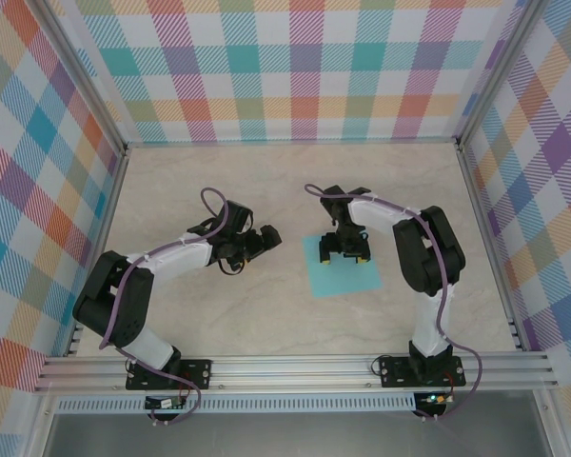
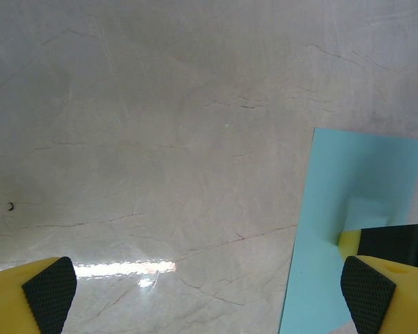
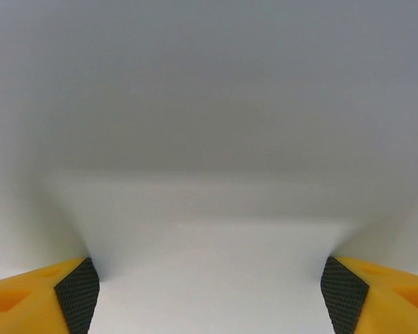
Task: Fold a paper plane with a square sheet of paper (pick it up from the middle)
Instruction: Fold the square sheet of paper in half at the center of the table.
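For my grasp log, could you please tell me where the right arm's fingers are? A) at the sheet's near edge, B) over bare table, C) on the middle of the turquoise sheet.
C: from above, the right fingers sit on the middle of the square sheet of paper.

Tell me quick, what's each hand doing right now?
Left hand: open, holding nothing.
Right hand: open, set down on the paper, no grip yet.

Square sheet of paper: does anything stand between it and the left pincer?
Nothing visible does. Only bare table lies between the left pincer and the square sheet of paper; the right pincer stands over it.
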